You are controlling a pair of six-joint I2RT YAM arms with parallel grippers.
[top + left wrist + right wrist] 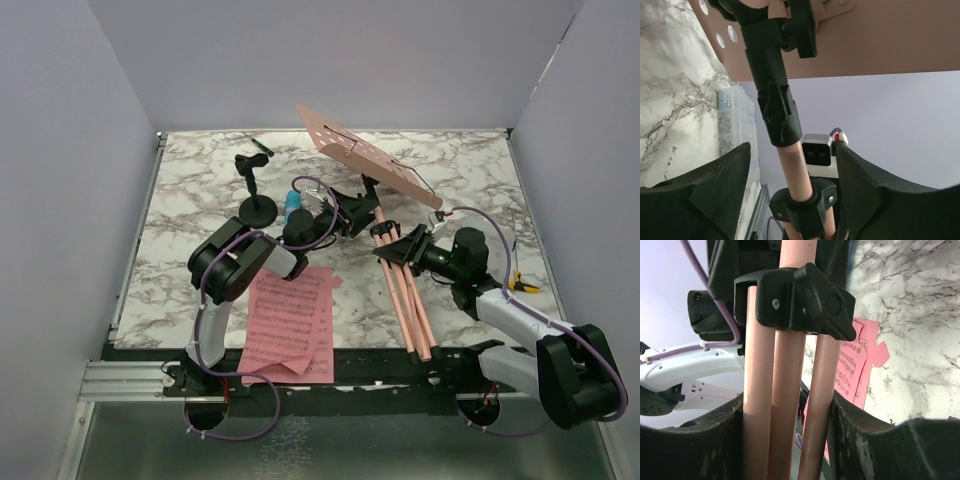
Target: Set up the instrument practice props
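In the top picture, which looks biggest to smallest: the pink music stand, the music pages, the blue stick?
1. music stand
2. music pages
3. blue stick, only partly visible, so its full size is unsure

Open passage, as I see it: the bare marble table [190, 250] at the left and upper right of the frame. Obstacles: the music stand [365, 160] with folded legs [408, 300] slanting across centre-right, a small black stand [256, 195] and blue tube [291, 204] at centre, pink pages [290, 320] lower centre.
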